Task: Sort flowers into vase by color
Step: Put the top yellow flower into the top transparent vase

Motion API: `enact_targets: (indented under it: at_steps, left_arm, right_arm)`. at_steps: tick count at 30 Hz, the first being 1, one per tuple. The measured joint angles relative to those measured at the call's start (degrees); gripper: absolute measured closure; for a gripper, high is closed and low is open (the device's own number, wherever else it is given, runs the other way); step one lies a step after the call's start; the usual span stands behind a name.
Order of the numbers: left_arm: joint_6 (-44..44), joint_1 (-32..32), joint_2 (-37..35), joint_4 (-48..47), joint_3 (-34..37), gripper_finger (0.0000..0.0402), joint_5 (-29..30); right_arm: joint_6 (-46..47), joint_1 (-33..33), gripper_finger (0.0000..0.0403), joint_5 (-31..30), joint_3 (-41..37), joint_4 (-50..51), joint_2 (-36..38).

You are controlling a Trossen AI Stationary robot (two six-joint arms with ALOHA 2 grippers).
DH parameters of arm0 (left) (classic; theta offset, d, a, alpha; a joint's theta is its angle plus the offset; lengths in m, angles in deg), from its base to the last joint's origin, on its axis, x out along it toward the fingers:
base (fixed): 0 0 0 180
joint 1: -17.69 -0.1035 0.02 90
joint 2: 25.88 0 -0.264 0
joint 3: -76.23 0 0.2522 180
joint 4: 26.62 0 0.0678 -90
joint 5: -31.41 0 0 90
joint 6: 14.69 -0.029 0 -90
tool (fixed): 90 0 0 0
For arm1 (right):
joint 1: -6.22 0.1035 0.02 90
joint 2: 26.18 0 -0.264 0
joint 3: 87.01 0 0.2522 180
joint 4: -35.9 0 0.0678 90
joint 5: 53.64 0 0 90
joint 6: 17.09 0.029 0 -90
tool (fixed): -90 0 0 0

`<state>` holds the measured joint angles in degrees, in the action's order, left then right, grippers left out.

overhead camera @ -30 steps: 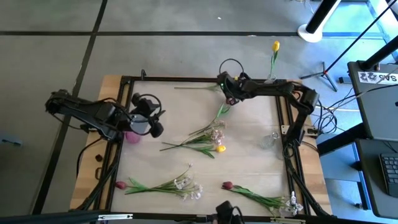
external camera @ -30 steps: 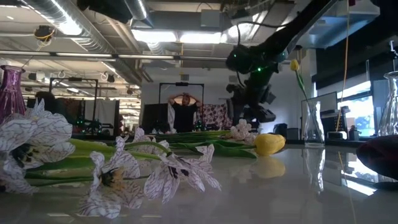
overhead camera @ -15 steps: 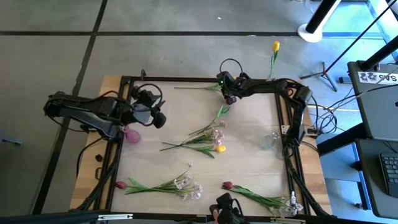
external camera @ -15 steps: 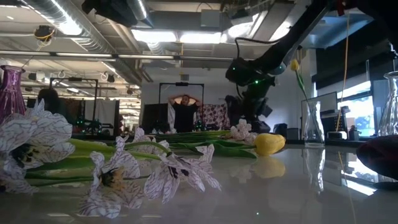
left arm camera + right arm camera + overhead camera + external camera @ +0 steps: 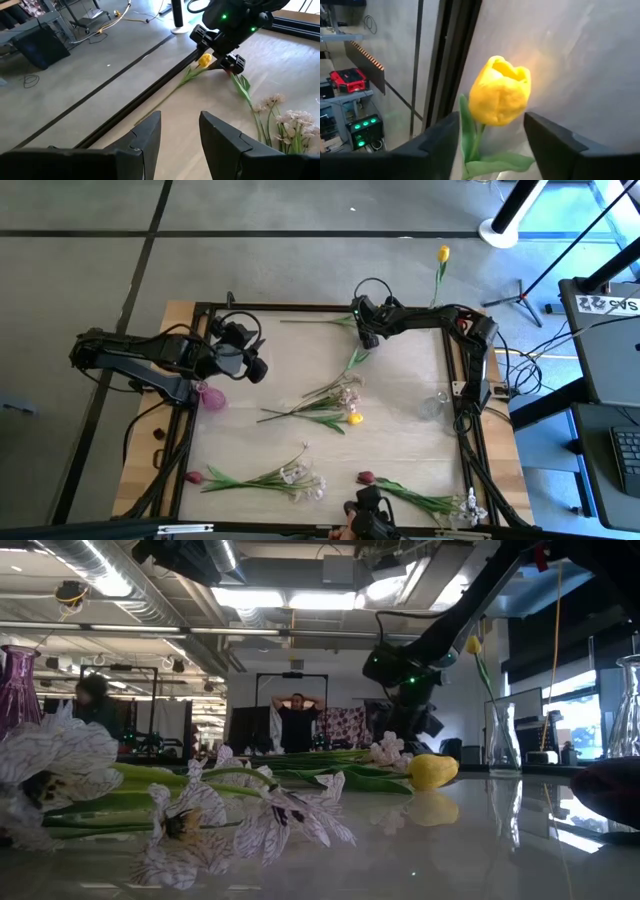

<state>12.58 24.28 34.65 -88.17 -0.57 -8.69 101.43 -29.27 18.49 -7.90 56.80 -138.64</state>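
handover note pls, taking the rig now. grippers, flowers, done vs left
Right gripper: open, at the table's far edge, fingers either side of a yellow tulip, not closed on it.
Left gripper: open, empty, hovering over the left side of the table, near the purple vase.
Flowers: a yellow tulip bunch mid-table, two dark red tulip bunches along the near edge, all lying flat.
One yellow tulip already stands in a clear vase at the far right corner. Second clear vase on the right is empty.
Done: that one stem. Left: everything else, starting with the tulip at the right gripper.
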Motion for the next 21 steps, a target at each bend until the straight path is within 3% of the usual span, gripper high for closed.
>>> enact_targets:
  at_steps: [6, 11, 16, 21]
  left_arm:
    - [-0.9, 0.0, 0.0, 0.7, 0.0, 0.0271, 0.0]
    - [-0.9, 0.1, -0.2, 0.7, 0.0, 0.0271, 0.0]
    - [-1.9, 0.1, -0.2, 0.7, 0.0, 0.0271, 0.0]
    - [-2.5, 0.1, -0.3, 0.3, 0.0, 0.0271, 0.0]
  right_arm:
    - [-0.6, -0.1, 0.0281, -0.6, -0.1, 0.7, -0.2]
    - [-3.3, -0.1, 0.0324, -0.4, -0.2, 0.5, -0.2]
    - [-7.9, 1.3, 0.0334, 3.9, -0.2, 0.0, 0.8]
    - [-20.0, 3.3, 0.0326, 10.9, -0.2, 3.0, 5.6]
